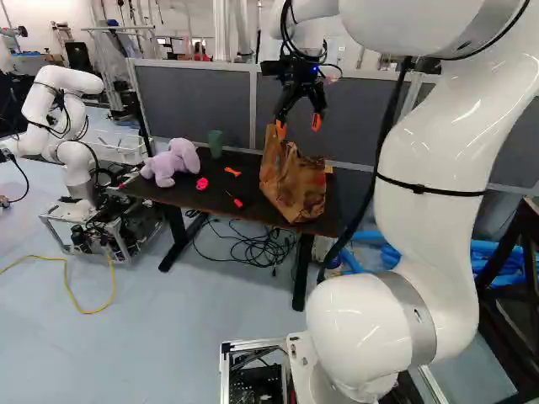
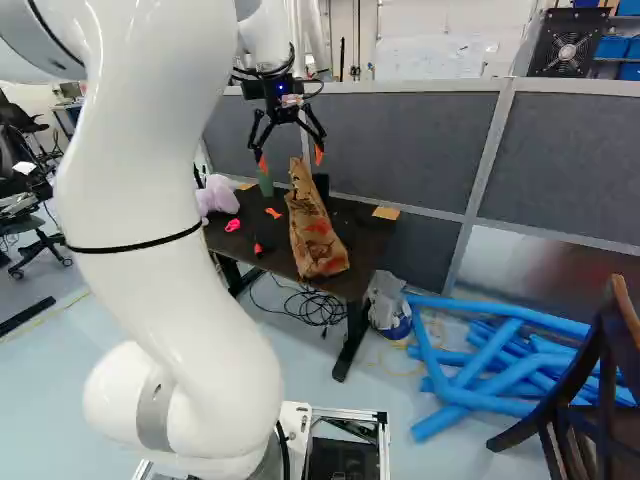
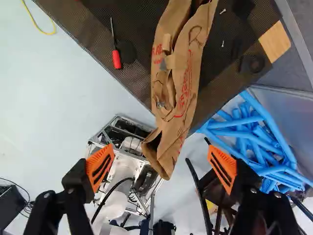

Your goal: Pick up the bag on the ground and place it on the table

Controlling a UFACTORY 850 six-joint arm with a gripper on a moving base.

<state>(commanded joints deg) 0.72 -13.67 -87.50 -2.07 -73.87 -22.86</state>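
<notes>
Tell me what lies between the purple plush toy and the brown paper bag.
A pink item, an orange item and a red-handled screwdriver, with a green cup farther back, in the left base view.

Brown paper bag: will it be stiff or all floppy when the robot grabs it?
The brown paper bag would probably be floppy and crumple, since its sides are already creased. It may be light for its size, as its walls look thin, but its inside is mostly hidden.

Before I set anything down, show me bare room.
Bare floor lies between the yellow cable and the base frame. On the table, a narrow strip beside the paper bag, toward the screwdriver, is bare. Crowded: around the plush elephant and cup; under the table, black cables.
</notes>
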